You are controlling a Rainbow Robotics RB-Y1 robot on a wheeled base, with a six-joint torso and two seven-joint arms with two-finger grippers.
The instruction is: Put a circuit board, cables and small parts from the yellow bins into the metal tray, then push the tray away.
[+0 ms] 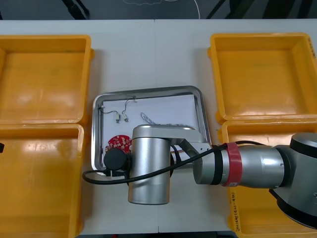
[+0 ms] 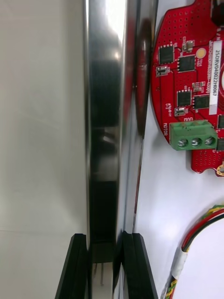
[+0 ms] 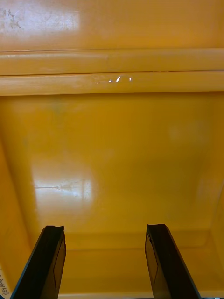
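Reaching across the light table (image 1: 148,44) between the yellow bins (image 1: 42,79), the right arm (image 1: 247,166) covers the near side of the metal tray (image 1: 148,91). The right gripper (image 2: 105,240) has its fingers clamped on the tray's side wall, a grip suited, I'd say, to shoving it away. The circuit board (image 2: 186,70) and cables (image 2: 200,229) lie inside, loaded. The left gripper (image 3: 105,228) hangs over a bin floor, fingers parted, idle.

Left fingers (image 3: 49,261) apart over yellow bin (image 3: 112,154)
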